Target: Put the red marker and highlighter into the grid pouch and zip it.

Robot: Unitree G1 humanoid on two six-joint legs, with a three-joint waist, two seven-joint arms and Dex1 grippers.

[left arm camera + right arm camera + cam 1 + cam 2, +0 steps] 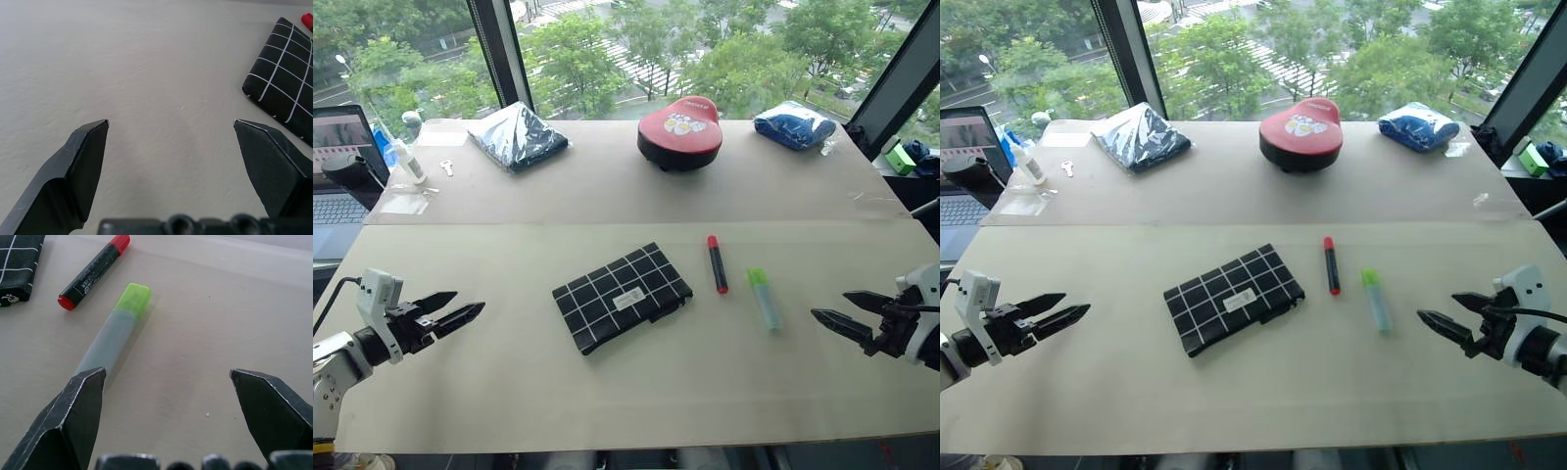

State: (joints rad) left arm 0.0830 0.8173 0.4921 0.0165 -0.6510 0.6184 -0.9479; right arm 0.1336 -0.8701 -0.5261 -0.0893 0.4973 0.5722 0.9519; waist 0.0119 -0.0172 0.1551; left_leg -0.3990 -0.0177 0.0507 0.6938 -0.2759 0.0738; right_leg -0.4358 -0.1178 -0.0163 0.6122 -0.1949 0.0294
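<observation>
Both my end effectors hang spread and empty over the pale paper-covered surface (509, 392): left end effector (458, 306) out at 9 o'clock of the work area, right end effector (842, 313) at 3 o'clock. Nothing is pinched.

Flat rectangular black fabric pouch with white grid lines (622, 296) lies at centre, skewed, small white label facing up. Its zipper edge looks to run along the long side nearest the pens; in the right wrist view a small metal pull shows at the corner. I cannot tell whether the zip is open.

Slim red marker with bright red cap and dark barrel (717, 264) lies just beside the pouch at its 3 o'clock, cap pointing to 12. Chunky highlighter with light green cap and pale translucent body (765, 298) lies further toward 3 o'clock, near my right end effector, apart from the marker.

Handling judgement:
- Both pens: light, rigid, smooth plastic. Likely to roll or squirt out of a pinch. Take each across the mid-barrel, fingers square to the long axis.
- Pouch: soft, limp, will buckle and slide on the paper. One end effector should pin a corner by the zip while the other feeds the pens in.
- Zipper pull: small, needs a fingertip pinch.
</observation>
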